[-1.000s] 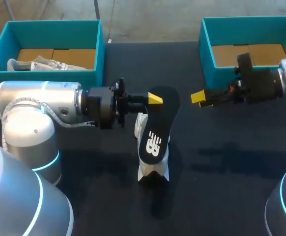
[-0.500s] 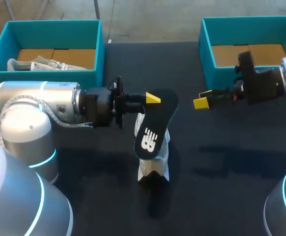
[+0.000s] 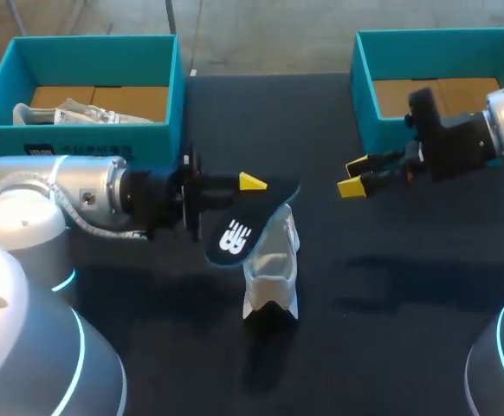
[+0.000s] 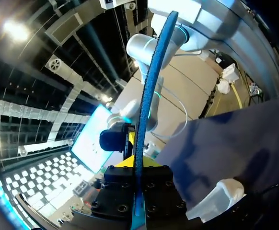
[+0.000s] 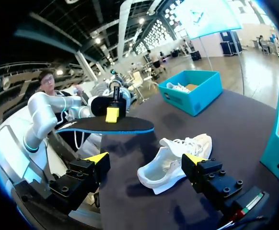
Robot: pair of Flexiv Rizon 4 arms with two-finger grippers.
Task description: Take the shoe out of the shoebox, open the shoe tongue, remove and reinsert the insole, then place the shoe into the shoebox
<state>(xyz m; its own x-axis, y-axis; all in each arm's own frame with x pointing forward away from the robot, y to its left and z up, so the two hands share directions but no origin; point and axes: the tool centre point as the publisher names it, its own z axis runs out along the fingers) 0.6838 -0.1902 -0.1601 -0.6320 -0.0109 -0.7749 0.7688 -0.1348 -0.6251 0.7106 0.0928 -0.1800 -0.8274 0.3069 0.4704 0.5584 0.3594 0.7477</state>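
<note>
A white shoe point(image 3: 271, 269) lies on the dark table, toe toward the back edge. My left gripper point(image 3: 252, 184) is shut on a black insole point(image 3: 239, 234) with a white logo, held just left of and above the shoe's opening. The left wrist view shows the insole point(image 4: 149, 96) edge-on between the fingers, with the shoe point(image 4: 216, 201) below. My right gripper point(image 3: 354, 177) hangs open to the right of the shoe, holding nothing. From the right wrist view, the shoe point(image 5: 175, 160) lies ahead of the open gripper point(image 5: 146, 160), and the insole point(image 5: 106, 125) hovers beyond it.
A teal shoebox point(image 3: 174, 95) at the back left holds a second white shoe point(image 3: 61, 114). Another teal box point(image 3: 360, 87) stands at the back right, close behind my right gripper, showing only its cardboard floor. The left box point(image 5: 192, 91) also shows beyond the shoe in the right wrist view.
My left arm drew back to the left, carrying the insole off the shoe and tilting it flatter. The right gripper turned slightly and stayed open.
</note>
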